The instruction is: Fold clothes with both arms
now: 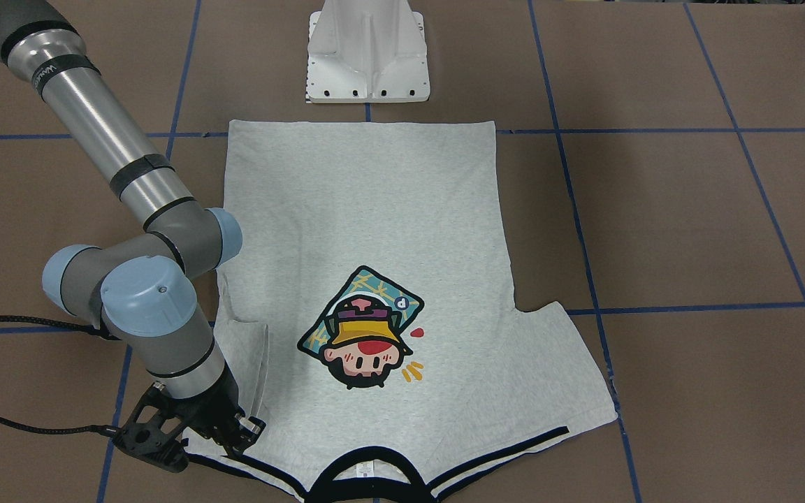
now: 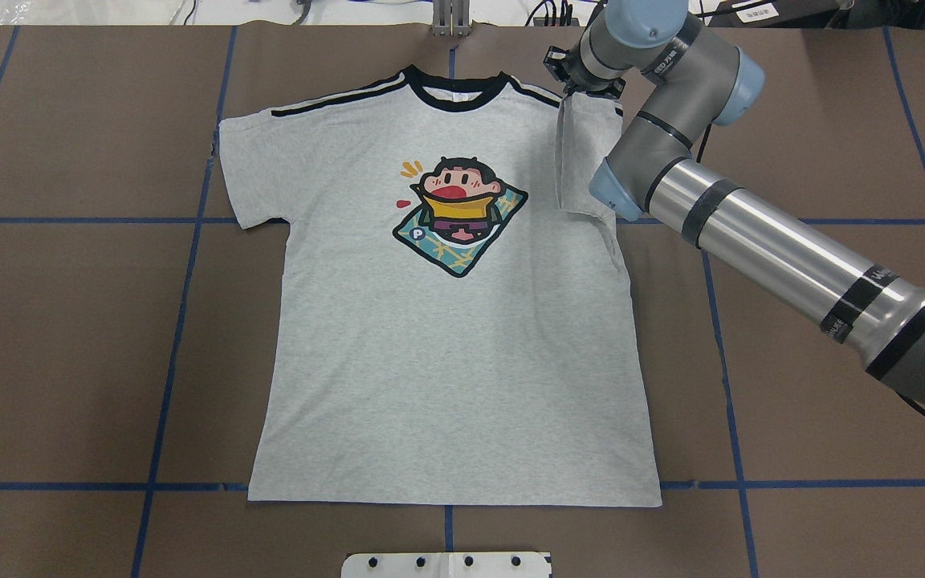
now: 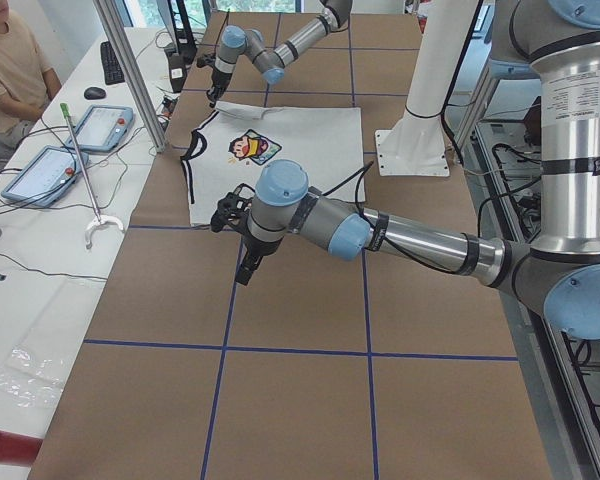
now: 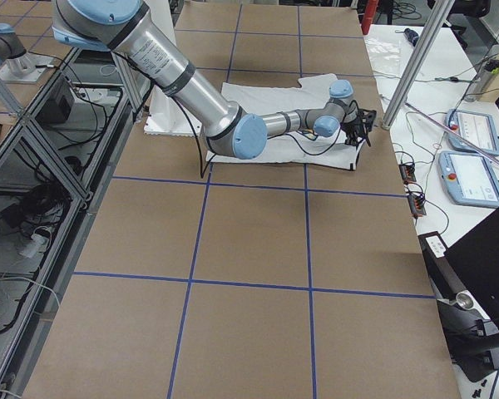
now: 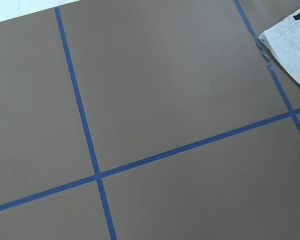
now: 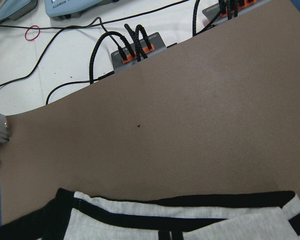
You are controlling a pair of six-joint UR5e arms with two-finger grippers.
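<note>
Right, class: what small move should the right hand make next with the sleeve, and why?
Probably open and let go of the sleeve: the right hand seems to hold it low and already folded inward.

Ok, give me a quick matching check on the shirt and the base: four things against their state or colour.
Things:
1. right-side sleeve
2. left-side sleeve
3. collar
4. base

States:
A. lying flat, spread out
B. black
C. white
D. turned inward

Pairs: 1-D, 2-A, 3-B, 4-C
</note>
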